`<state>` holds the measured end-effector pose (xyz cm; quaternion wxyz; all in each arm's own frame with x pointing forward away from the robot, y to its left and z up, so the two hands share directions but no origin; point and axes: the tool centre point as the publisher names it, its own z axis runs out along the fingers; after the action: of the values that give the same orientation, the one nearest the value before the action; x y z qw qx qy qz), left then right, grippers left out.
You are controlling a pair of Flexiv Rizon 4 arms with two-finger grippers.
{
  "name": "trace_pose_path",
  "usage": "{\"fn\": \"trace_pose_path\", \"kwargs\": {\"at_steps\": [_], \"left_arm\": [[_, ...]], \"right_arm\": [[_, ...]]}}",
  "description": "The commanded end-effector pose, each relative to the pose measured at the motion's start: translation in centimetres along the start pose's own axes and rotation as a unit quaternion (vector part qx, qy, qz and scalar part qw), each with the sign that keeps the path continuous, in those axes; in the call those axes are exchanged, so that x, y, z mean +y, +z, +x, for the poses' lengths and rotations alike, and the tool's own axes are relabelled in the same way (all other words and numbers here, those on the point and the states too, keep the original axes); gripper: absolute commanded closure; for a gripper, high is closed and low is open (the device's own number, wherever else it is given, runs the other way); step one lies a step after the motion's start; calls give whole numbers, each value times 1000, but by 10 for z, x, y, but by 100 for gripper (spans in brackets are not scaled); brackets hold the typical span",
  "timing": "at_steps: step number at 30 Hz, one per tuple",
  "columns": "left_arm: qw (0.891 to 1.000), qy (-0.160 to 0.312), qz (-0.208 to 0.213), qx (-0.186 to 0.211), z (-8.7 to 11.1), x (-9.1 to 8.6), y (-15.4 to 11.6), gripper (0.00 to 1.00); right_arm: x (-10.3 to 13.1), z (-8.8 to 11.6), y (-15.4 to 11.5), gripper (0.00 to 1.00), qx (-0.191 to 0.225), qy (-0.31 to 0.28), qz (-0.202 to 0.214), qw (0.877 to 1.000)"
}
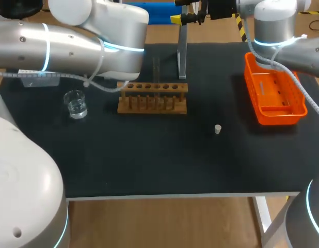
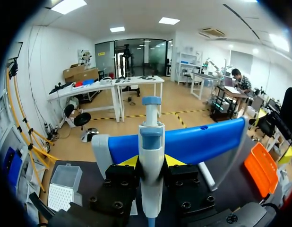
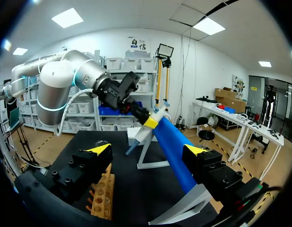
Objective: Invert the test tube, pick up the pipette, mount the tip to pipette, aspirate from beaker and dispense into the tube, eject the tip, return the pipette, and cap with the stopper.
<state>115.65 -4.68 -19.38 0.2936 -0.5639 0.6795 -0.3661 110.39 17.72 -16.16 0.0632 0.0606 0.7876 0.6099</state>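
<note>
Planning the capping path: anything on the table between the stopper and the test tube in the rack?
Nothing visible. The stopper lies alone on the table, and only bare surface separates it from the rack, where the test tube stands. The stand post is behind the rack, off that line.

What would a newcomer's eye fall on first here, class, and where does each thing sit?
The bright orange basket at the table's right edge stands out first, then the wooden tube rack at mid-table with the glass beaker to its left. The left pincer grips a white-and-blue pipette, a blue bar just beyond it.
</note>
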Motion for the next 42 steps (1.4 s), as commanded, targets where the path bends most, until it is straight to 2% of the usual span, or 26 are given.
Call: {"fn": "trace_pose_path", "kwargs": {"at_steps": [1,9,10,11,12,21,29,37,42], "left_arm": [[1000,0,-21,-4,3,-2,2,100],[999,-3,-41,-2,5,8,5,100],[999,-2,-44,0,5,8,5,87],[999,0,-48,-1,5,9,5,37],[999,1,-49,-2,6,9,5,0],[999,-4,-50,-10,5,8,-8,0],[999,-1,-36,0,15,-1,-39,0],[999,24,-16,44,32,0,-80,0],[992,61,22,104,46,0,-112,0]], "right_arm": [[1,-1,-1,0,3,0,2,1000],[1,-1,-1,0,3,0,2,1000],[1,-1,-1,0,3,0,2,1000],[1,-1,-1,0,3,0,2,1000],[1,-1,-1,0,3,0,2,1000],[1,-1,-1,0,3,0,2,1000],[1,-1,-1,0,3,0,2,1000],[1,-1,-1,0,3,0,2,1000],[1,-1,-1,0,3,0,2,1000]]}}
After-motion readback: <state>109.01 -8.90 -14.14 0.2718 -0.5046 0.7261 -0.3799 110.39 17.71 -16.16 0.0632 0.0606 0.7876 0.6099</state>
